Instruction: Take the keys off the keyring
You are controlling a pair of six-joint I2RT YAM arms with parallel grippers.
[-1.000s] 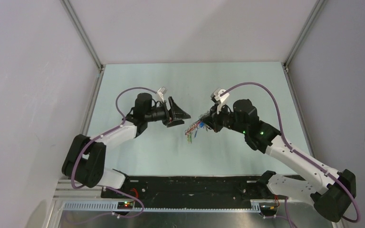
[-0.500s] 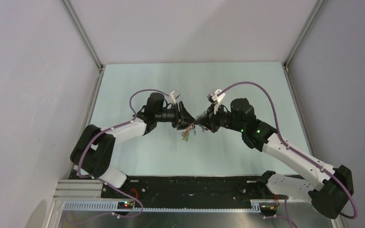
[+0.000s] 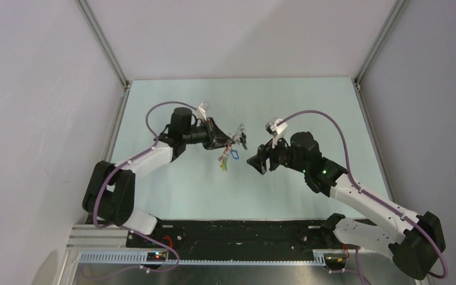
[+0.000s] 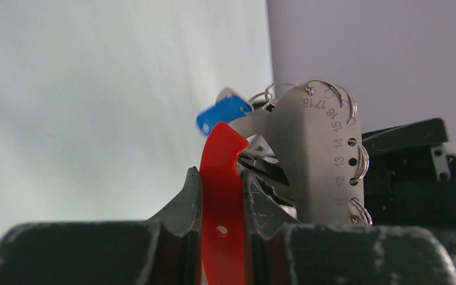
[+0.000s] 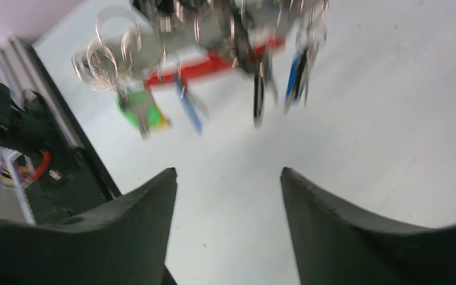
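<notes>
Robotics lab test booth: pale table [image 3: 178,193], plain grey walls [image 3: 237,35], aluminium corner struts [image 3: 105,44], slotted cable duct [image 3: 231,257].

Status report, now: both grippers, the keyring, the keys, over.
Left gripper shut on keyring, red part. Right gripper open, empty, apart from it. Keys hang on keyring. Nothing in the way.

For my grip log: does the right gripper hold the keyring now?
No, the right gripper is open and empty, and the keyring hangs in front of it, clear of it.

A pale green table [image 3: 172,190] bears both arm bases [image 3: 138,222] at its near edge.
</notes>
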